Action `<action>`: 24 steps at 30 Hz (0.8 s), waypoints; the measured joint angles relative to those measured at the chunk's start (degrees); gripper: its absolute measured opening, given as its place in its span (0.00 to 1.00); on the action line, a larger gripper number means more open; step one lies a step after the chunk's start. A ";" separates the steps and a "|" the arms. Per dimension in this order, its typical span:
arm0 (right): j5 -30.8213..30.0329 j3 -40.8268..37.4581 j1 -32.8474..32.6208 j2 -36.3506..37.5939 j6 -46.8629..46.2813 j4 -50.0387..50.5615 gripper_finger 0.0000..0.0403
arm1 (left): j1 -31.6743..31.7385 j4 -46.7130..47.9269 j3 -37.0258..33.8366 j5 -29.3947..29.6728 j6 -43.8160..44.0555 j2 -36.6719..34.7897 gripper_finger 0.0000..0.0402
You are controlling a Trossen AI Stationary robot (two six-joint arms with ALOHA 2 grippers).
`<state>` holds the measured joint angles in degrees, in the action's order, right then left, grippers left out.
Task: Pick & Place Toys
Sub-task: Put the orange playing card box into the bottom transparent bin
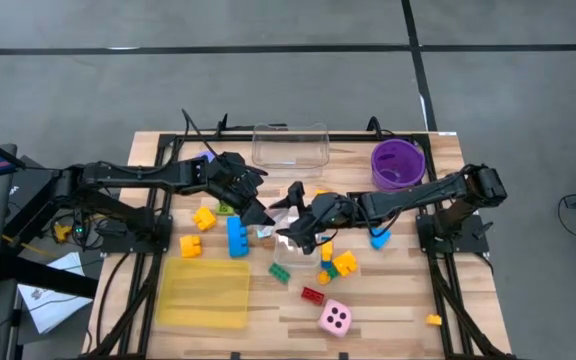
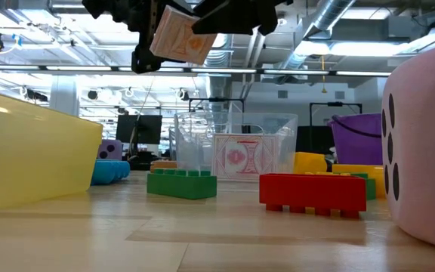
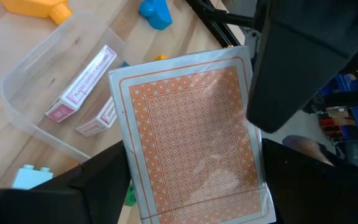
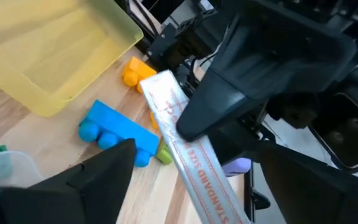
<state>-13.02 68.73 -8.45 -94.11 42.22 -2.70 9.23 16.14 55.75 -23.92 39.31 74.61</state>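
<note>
Pink die (image 2: 429, 143) looms closest, while above the table the left gripper (image 1: 264, 215) clamps an orange-backed card deck (image 3: 191, 134) and the right gripper (image 1: 290, 232), beside it, closes around the deck too.

The card pack (image 4: 188, 155) seen edge-on in the right wrist view bore red capitals along its side; "STANDARD SIZE" could be read, and the rest was cut off. Two smaller card packs (image 3: 82, 87) lying in a clear box (image 3: 23, 99) carried red print along their edges, "PLASTIC COATED" on one of them. The pink die (image 1: 335, 318) showed four black dots on top.
</note>
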 joint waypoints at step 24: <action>-0.38 0.00 0.33 0.00 1.56 1.41 0.24 | 0.00 -0.45 0.00 0.07 0.40 0.00 0.81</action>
<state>-13.40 68.73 -8.12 -94.11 43.78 -1.29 9.23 15.69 55.75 -23.86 39.71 74.61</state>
